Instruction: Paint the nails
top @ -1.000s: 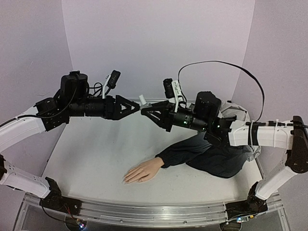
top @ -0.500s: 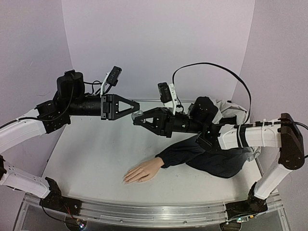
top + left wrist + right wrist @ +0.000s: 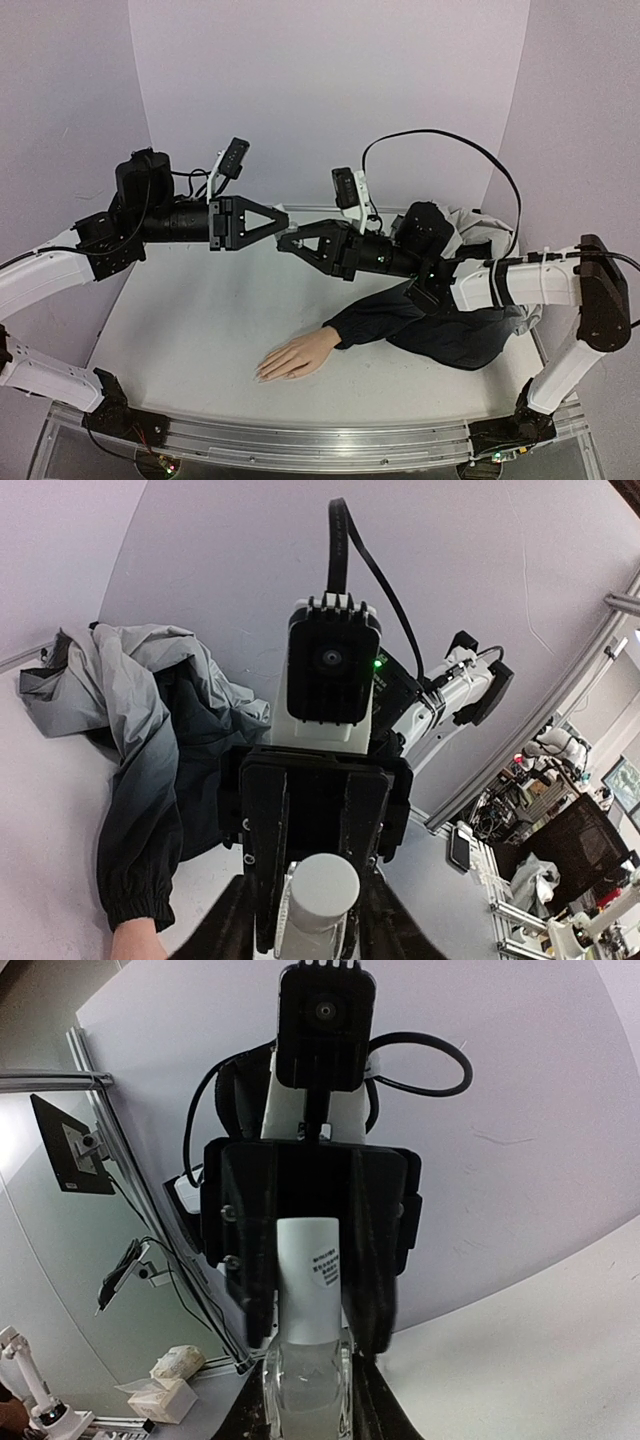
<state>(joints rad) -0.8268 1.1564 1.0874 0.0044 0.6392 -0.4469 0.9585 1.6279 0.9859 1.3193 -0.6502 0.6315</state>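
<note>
The peach mannequin hand (image 3: 297, 355) lies palm down at the table's front middle, its dark navy sleeve (image 3: 400, 315) running back right. Its nails (image 3: 264, 372) are tiny pale tips pointing left. High above it both grippers meet in mid-air. My right gripper (image 3: 284, 241) (image 3: 308, 1410) is shut on a small clear glass bottle (image 3: 305, 1400). The bottle's white cap (image 3: 311, 1280) (image 3: 320, 892) points at my left gripper (image 3: 285, 222) (image 3: 316, 935), whose fingers press on the cap from both sides. A sliver of the hand (image 3: 135, 946) shows in the left wrist view.
A crumpled grey and navy jacket (image 3: 485, 235) (image 3: 120, 680) is piled at the back right, joined to the sleeve. Lilac walls close the back and both sides. A metal rail (image 3: 300, 440) runs along the near edge.
The right arm carried the bottle a little left and lower toward the left gripper. The left gripper's jaws, wide open before, have closed in on the white cap.
</note>
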